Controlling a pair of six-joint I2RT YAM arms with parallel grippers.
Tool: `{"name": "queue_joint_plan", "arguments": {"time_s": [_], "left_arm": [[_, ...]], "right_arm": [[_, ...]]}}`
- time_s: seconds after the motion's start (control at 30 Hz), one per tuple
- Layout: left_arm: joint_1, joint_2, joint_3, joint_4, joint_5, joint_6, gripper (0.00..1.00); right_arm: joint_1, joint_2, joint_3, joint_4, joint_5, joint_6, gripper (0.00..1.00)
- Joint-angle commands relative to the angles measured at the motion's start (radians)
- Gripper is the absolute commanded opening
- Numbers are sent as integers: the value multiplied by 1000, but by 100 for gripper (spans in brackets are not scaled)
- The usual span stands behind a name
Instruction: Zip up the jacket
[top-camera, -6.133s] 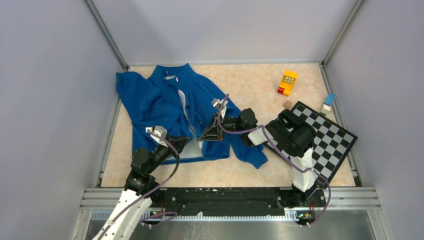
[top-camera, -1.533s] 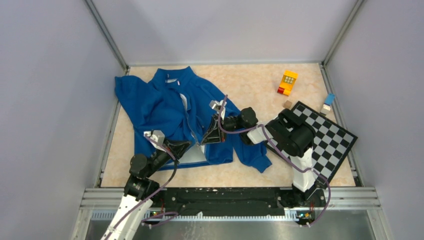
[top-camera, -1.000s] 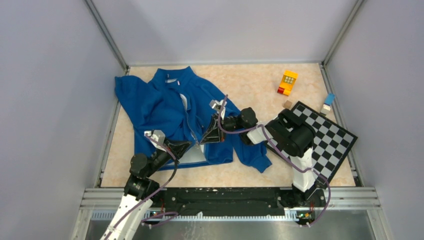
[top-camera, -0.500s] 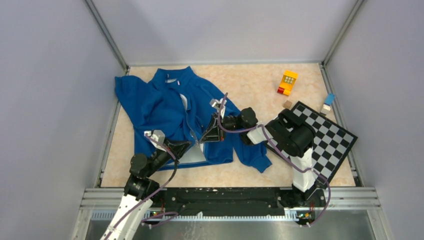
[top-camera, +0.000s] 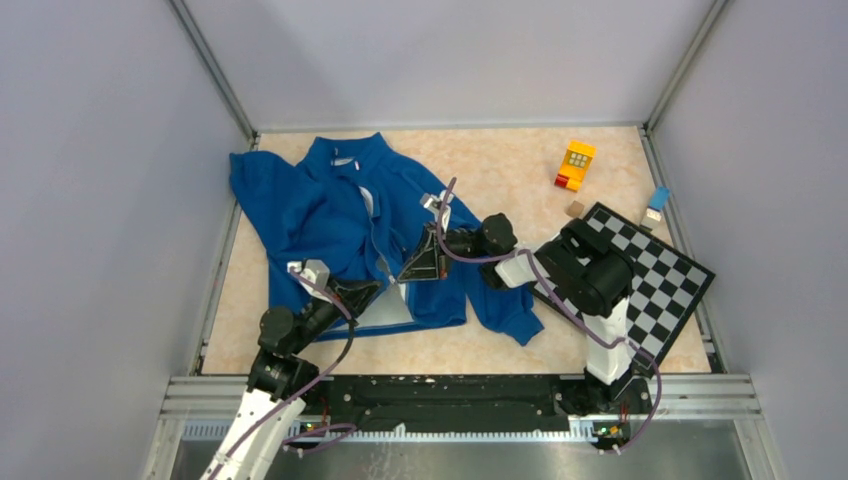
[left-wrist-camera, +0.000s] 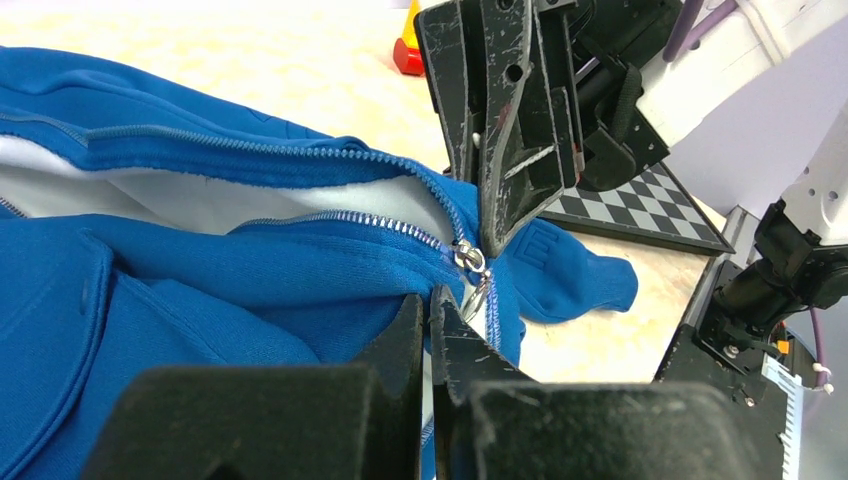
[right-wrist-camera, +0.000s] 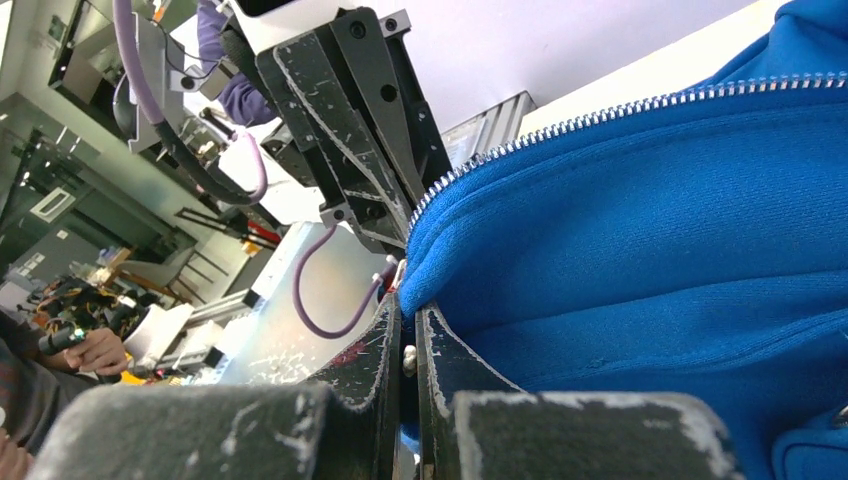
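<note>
The left fingers (left-wrist-camera: 438, 325) are pressed together with no gap to speak of, and appear to pinch the bottom hem of the jacket (top-camera: 320, 215) just below the foot of the zipper. The right fingers (right-wrist-camera: 420, 335) are likewise closed tight; in the left wrist view their tips meet right at the slider (left-wrist-camera: 468, 258), which they seem to grip, while the pull tab (left-wrist-camera: 478, 296) hangs between the two pairs. The two sets of tips are very close to each other.

Above the slider the two rows of teeth (left-wrist-camera: 300, 150) run apart, with pale lining (left-wrist-camera: 200, 195) showing between them, so almost the whole zipper is unclosed. The jacket lies spread over the left and rear part of the worktop (top-camera: 500, 170), collar toward the far wall and hem toward the arms, one sleeve trailing under the right arm. A chessboard (top-camera: 660, 270) and a yellow toy block (top-camera: 577, 163) sit well off to the right.

The likely troubles:
- The small slider could slip out of the narrow pinch on the pull.
- If the hem is not held taut, the whole garment would drag along instead of zipping.
- Slack lining beside the track could be drawn into the slider and jam it.
- The two pairs of tips could knock together.
</note>
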Motion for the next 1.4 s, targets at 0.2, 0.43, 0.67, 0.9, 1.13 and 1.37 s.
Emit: {"name": "queue_joint_plan", "arguments": {"time_s": [0.2,0.43,0.67,0.9,1.13,1.37], "left_arm": [[0,15,52,4,34,15,0],[0,39,51,30,66,5,0],[-1,96,61,25,89,18,0],[-1,156,80,44,135,25,0],[-1,163,93,36,137,17,0],[-1,183,102,27,125,27,0]], "right_arm": [[15,-139,5,-179,22,-88,0],[15,-178,30,-409,50,-207,0],[18,-185,63,-441,49,-173,0],[18,-215,88,-660,131,-263,0],[18,-236,152,-926,187,-368,0],[19,-305,134,-964,180,-347,0]]}}
